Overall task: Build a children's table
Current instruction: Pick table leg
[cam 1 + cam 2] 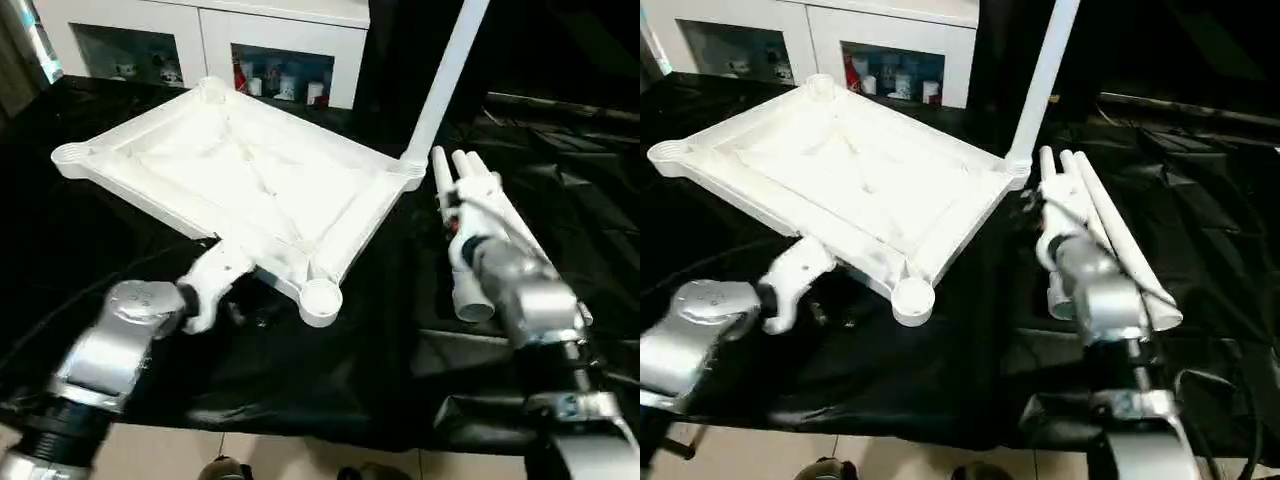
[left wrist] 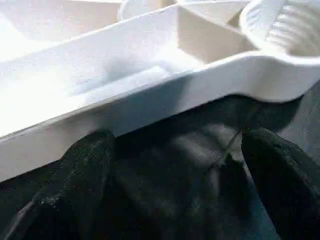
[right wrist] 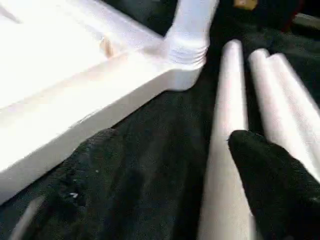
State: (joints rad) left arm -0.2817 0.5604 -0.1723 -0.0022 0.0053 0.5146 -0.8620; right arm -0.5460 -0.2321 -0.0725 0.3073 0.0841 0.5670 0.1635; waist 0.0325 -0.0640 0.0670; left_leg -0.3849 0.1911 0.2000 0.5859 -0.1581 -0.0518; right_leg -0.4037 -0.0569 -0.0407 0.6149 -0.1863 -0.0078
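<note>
The white tabletop [image 1: 230,170] lies underside up on the black-draped work table. One white leg [image 1: 445,75] stands upright in its far right corner socket. Three loose legs [image 1: 1110,225] lie side by side to the right of it. My left gripper [image 2: 175,150] is open, its fingertips at the tabletop's near long edge, close to the empty near corner socket [image 1: 320,297]. My right gripper [image 3: 170,145] is open between the tabletop's right edge and the loose legs. One of its fingers [image 3: 265,170] is over the nearest loose leg [image 3: 227,125]. Neither gripper holds anything.
Creased black cloth [image 1: 300,370] covers the work table down to its front edge, with pale floor below. A white cabinet [image 1: 200,40] with glass doors and cups inside stands behind the table.
</note>
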